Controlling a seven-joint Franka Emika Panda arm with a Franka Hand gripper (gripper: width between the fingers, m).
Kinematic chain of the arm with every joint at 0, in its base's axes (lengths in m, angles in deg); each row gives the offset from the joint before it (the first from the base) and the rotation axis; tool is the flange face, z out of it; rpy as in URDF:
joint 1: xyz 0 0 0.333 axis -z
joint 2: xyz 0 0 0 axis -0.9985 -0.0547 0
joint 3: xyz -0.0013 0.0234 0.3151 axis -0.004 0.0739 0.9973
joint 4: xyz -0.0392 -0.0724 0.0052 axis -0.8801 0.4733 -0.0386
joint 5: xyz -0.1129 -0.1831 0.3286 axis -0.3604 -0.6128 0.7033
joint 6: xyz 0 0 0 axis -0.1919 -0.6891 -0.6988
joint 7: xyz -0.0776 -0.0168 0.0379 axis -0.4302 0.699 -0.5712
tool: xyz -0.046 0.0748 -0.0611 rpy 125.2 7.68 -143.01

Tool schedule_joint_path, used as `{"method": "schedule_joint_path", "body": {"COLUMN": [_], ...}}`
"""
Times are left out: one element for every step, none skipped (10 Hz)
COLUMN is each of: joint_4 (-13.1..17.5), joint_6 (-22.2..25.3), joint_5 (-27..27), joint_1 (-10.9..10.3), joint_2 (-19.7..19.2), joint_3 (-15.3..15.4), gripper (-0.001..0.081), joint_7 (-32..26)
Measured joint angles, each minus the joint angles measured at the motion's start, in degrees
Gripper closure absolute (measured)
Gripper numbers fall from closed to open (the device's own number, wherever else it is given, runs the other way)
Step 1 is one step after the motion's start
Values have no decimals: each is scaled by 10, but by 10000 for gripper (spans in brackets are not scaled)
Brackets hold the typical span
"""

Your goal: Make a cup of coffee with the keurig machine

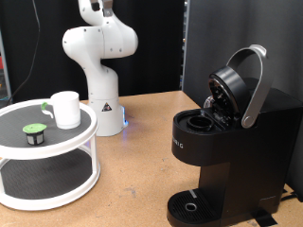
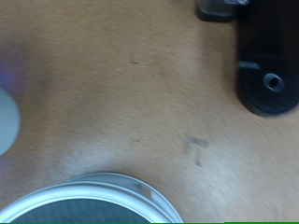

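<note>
Matte black machine: keurig machine (image 1: 227, 142) at the exterior view's right, standing on the wooden table (image 1: 137, 180); lid raised and tilted back, silver-grey lid handle (image 1: 254, 85) arching over it, pod chamber (image 1: 201, 121) open to view.
Drip tray: round drip tray (image 1: 192, 206) at the machine's foot, near the exterior view's bottom edge, nothing standing on it.
White mug: cup (image 1: 66, 109) upright on the top tier of a two-tier round stand (image 1: 47, 156) at the exterior view's left, well apart from the machine; green mark on the handle (image 1: 44, 107) side.
Pod: small dark pod (image 1: 35, 132) with a green top on the same tier, just beside the cup, toward the exterior view's bottom-left of it.
Arm: white robot base (image 1: 102, 66) behind the stand, between stand and machine; upper links leaving the exterior view's top.
Gripper: just in sight at the exterior view's top edge; in the wrist view only a dark blurred part at one edge, fingers not made out, so spread or pressed together cannot be told, and nothing seen held.
Wrist view, wood: bare brown table surface filling most of the picture, faint dark scuff (image 2: 196, 145) on it.
Wrist view, machine: black foot of the machine with the round tray (image 2: 271, 82) visible at one side.
Wrist view, stand: pale curved rim of the stand (image 2: 103, 191) at the opposite edge.
Task state: cup on the stand, not under the spout; pod outside the machine.
</note>
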Motion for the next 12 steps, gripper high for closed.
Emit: {"method": "schedule_joint_path", "body": {"joint_4": [0, -2, -4, -4, -3, -3, -4, -3, -2, -2, 1, 6], "joint_6": [6, 2, 0, 0, -8, -14, -13, 3, 8, 8, 8, 6], "joint_5": [5, 6, 4, -2, -11, -12, -12, -12, -24, -38, -59, -77], "joint_1": [-1, 0, 3, 7, 15, 22, 21, 18, 17, 18, 19, 19], "joint_2": [-3, -4, -6, -10, -14, -17, -17, -18, -20, -22, -25, -30], "joint_3": [-15, -34, -56, -76, -92, -97, -96, -100, -104, -108, -112, -116], "gripper": [5, 5, 5, 5, 5, 5, 5, 5, 5, 5, 5, 5], "joint_7": [-28, -49, -62, -70, -70, -68, -70, -98, -123, -139, -150, -159]}}
